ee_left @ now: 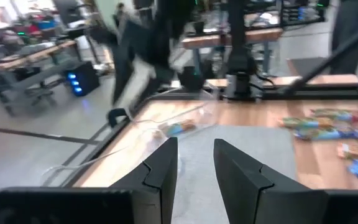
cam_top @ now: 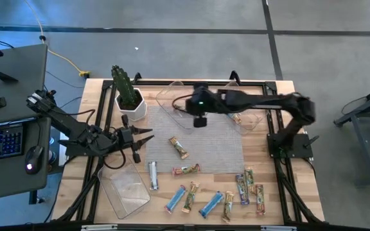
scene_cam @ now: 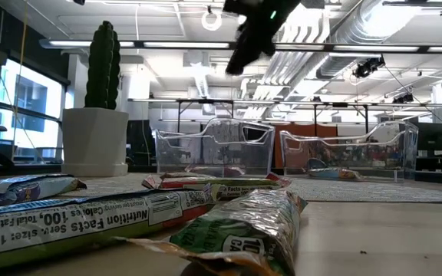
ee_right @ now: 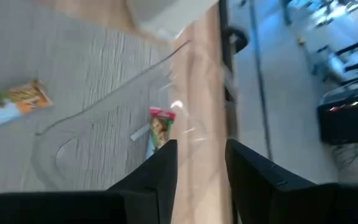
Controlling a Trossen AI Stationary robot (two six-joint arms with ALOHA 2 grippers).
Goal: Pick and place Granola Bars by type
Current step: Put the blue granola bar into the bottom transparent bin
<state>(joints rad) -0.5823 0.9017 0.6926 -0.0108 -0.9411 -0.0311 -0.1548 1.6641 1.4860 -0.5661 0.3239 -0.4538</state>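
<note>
Several wrapped granola bars (cam_top: pixel 227 196) lie flat on the table's near half, and two more (cam_top: pixel 179 147) on the grey mat (cam_top: pixel 217 144). My right gripper (ee_right: pixel 201 146) hangs open above the clear tray (cam_top: pixel 171 97) at the far middle, nothing between its fingers. A red-and-green bar (ee_right: pixel 160 127) lies flat on that tray's floor. A second clear tray (cam_top: pixel 252 117) at the far right holds a bar (cam_top: pixel 237 119). My left gripper (ee_left: pixel 196 146) waits open at the table's left, clear of everything.
A cactus in a white pot (cam_top: pixel 129 96) stands at the far left, beside the middle tray. A third clear tray (cam_top: pixel 124 187) sits at the near left corner. A bar lies near the mat's middle. A desk with a keyboard (cam_top: pixel 2 141) stands left of the table.
</note>
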